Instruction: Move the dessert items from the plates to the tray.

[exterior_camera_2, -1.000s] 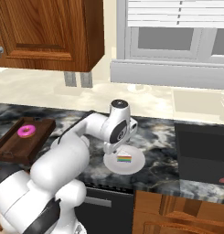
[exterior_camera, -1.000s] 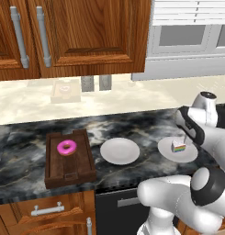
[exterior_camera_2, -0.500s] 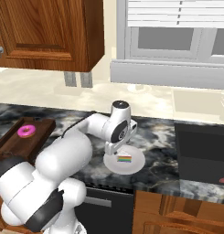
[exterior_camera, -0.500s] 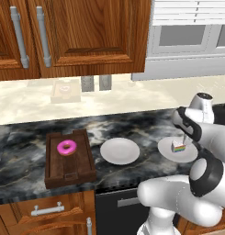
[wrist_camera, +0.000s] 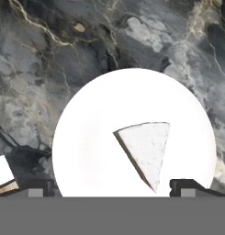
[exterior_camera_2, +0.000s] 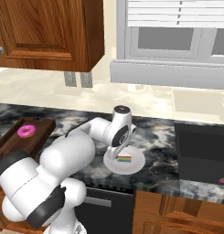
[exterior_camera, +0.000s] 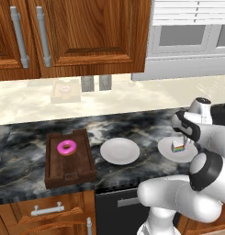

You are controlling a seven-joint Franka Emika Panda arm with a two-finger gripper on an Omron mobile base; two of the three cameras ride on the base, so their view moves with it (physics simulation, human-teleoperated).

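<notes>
- While the white robot arm's two-finger gripper (wrist_camera: 112,186) hung over the far right plate, its two dark finger tips stood wide apart and held nothing.
- That round white flat plate (wrist_camera: 86,133) lay on the dark grey marble counter (wrist_camera: 49,55), and the small wedge of white-iced cake with rainbow layers (wrist_camera: 146,151) sat on it.
- From the hand camera, the cake lay between the two finger tips and a little way ahead of them, not touching either one.
- The cake's sharp point aimed down toward the right finger tip (wrist_camera: 189,187).
- From the left base camera, the gripper (exterior_camera: 186,137) was just above and behind the cake (exterior_camera: 178,147) on its plate (exterior_camera: 166,149).
- From the right base camera, the cake (exterior_camera_2: 125,158) showed its rainbow side, and the gripper (exterior_camera_2: 119,148) hung close over the back of the plate (exterior_camera_2: 136,164).
- A second round white plate (exterior_camera: 119,150) lay bare in the middle of the counter, between the cake plate and the tray.
- The dark brown wooden slatted tray (exterior_camera: 68,172) lay on the left side of the counter, well apart from the gripper.
- The small pink-frosted ring donut (exterior_camera: 66,147) sat in the back half of the tray.
- A pale beige reflection of the tray and donut showed in the shiny wall at the back.
</notes>
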